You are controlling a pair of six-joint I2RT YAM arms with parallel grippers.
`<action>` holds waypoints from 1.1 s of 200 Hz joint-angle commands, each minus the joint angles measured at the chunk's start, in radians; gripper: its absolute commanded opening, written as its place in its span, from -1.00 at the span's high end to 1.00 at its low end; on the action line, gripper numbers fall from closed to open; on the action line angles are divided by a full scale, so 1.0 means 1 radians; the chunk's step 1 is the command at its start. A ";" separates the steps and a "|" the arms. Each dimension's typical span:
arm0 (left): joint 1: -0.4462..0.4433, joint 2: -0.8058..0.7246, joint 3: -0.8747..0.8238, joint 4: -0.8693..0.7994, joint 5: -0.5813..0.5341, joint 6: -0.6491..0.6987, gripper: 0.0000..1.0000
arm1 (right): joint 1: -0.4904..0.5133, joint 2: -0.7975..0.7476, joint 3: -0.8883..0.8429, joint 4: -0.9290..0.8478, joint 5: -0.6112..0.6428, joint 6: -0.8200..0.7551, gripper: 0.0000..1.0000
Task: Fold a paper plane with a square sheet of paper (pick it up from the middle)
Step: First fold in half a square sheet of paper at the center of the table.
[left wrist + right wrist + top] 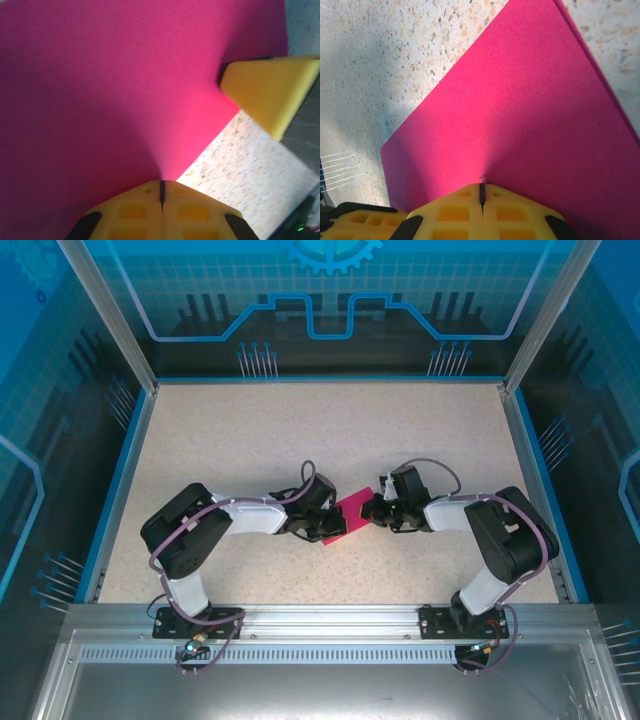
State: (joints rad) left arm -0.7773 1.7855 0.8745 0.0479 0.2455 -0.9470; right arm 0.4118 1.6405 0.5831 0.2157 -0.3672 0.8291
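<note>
Near the middle of the speckled worktop, seen from above: the square sheet of paper, magenta, caught between the left tool and the right tool, one at each side and pointing toward each other. From the left wrist, yellow fingers pressed together with only a thin dark seam between them, clamped on the sheet's near edge; pink spreading up and away from the tips in a soft bulge, a yellow finger of the right tool touching its right border, bare worktop just below that. From the right wrist, much the same: tips closed tight on the sheet's near edge, pink running away up and to the right, what looks like a doubled edge along its right side, speckled worktop to the left and at the upper right corner. Hard to tell whether resting on the worktop or held slightly off it.
</note>
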 commanded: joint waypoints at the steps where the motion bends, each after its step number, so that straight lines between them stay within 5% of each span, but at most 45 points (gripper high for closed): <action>1: -0.037 0.006 0.013 0.087 -0.049 -0.165 1.00 | 0.015 0.044 -0.029 -0.027 0.057 0.018 1.00; 85: -0.074 0.028 -0.011 0.122 -0.244 -0.305 1.00 | 0.020 0.055 -0.044 -0.030 0.076 0.010 1.00; 220: -0.079 -0.002 -0.126 0.205 -0.288 -0.345 1.00 | 0.019 0.081 -0.033 -0.047 0.085 0.005 1.00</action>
State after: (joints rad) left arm -0.8490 1.7794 0.7837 0.2375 -0.0124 -1.2522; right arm 0.4149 1.6619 0.5762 0.2722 -0.3702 0.8425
